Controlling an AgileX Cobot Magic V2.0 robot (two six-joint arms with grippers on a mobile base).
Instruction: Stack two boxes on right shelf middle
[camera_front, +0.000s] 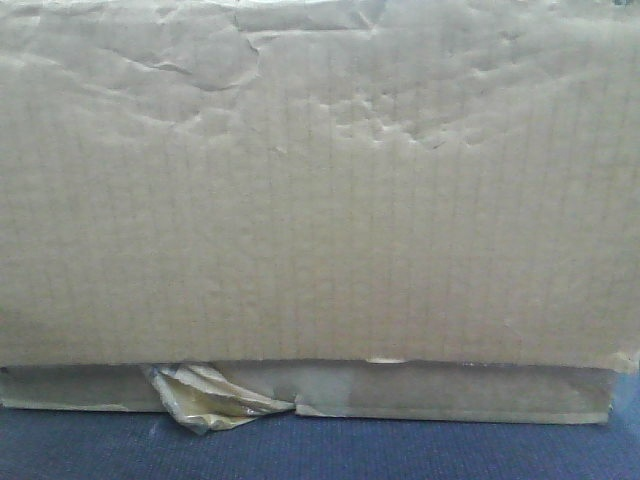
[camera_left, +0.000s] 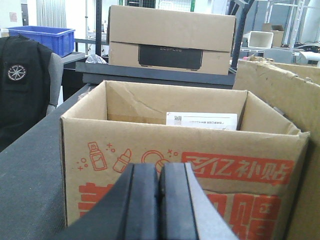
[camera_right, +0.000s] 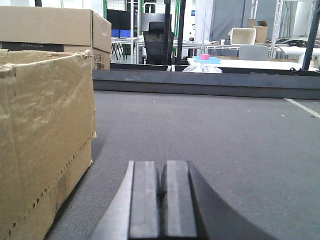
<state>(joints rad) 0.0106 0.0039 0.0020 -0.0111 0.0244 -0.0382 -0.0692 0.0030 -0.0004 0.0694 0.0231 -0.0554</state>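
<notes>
A plain cardboard box (camera_front: 320, 190) fills the front view, standing on a blue-grey surface (camera_front: 400, 450). In the left wrist view an open box with red print (camera_left: 180, 150) stands right in front of my left gripper (camera_left: 160, 172), which is shut and empty. Its right neighbour is the plain box (camera_left: 295, 85). In the right wrist view my right gripper (camera_right: 162, 170) is shut and empty, low over the grey surface, with the plain box (camera_right: 45, 135) to its left.
A closed carton with a black label (camera_left: 172, 40) sits on a dark shelf edge behind the open box; it also shows in the right wrist view (camera_right: 55, 27). A chair with a black jacket (camera_left: 25, 85) stands at left. A dark rail (camera_right: 210, 82) bounds the grey surface.
</notes>
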